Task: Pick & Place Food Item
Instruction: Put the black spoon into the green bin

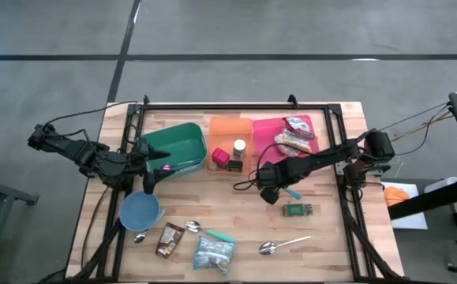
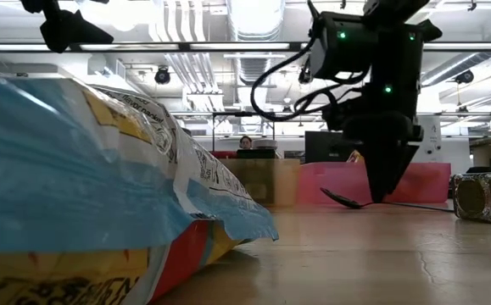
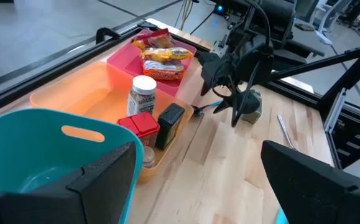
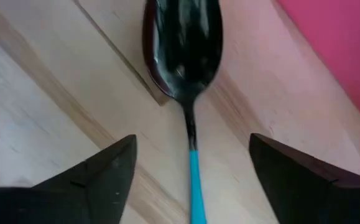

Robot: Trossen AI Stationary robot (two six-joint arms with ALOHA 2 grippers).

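Right wrist view shows us poised directly over a spoon (image 4: pixel 189 74) with a black bowl and blue handle, lying on the table (image 4: pixel 55 93) just beside the pink bin (image 4: pixel 341 50). The right gripper (image 4: pixel 192 171) stands open, one finger on each side of the handle, holding nothing yet. We should keep the handle centred between the fingers, come straight down until the tips nearly meet the wood, then close — a thin handle slips out easily. The left gripper (image 3: pixel 195 180) waits open by the teal bin (image 3: pixel 49 149).
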